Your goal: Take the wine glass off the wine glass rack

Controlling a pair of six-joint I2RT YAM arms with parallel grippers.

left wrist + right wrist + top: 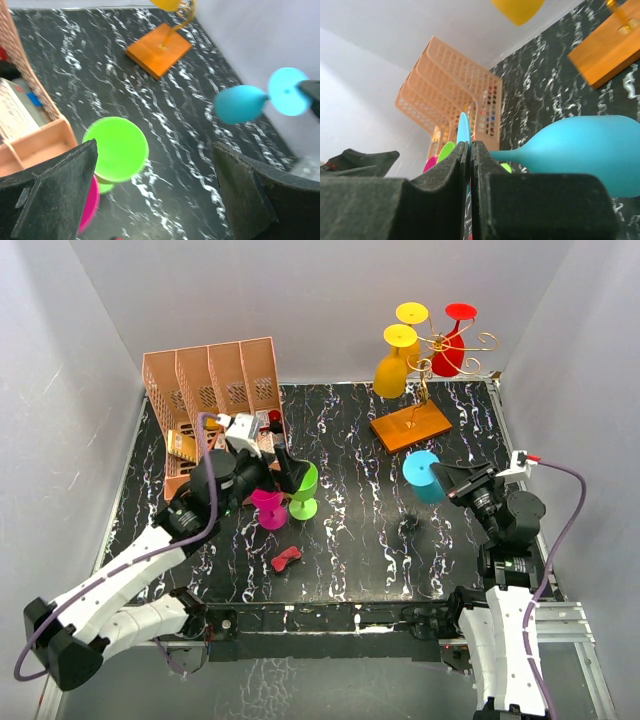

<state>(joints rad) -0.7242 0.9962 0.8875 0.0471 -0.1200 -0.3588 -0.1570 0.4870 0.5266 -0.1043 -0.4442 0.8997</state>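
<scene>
The wine glass rack (441, 348) is a gold wire stand on an orange wooden base (411, 426) at the back right; its base (159, 49) also shows in the left wrist view. Two yellow glasses (392, 365) and a red one (452, 340) hang from it. A blue wine glass (424, 476) is off the rack, held sideways above the table in front of the base. My right gripper (469, 150) is shut on its thin foot disc (464, 129), with the bowl (585, 150) to the right. My left gripper (155, 200) is open and holds nothing.
A green glass (303, 490) and a pink glass (268, 508) stand on the table just beside the left gripper. A pink slotted file organiser (215, 390) fills the back left. A small red object (286, 559) lies on the table.
</scene>
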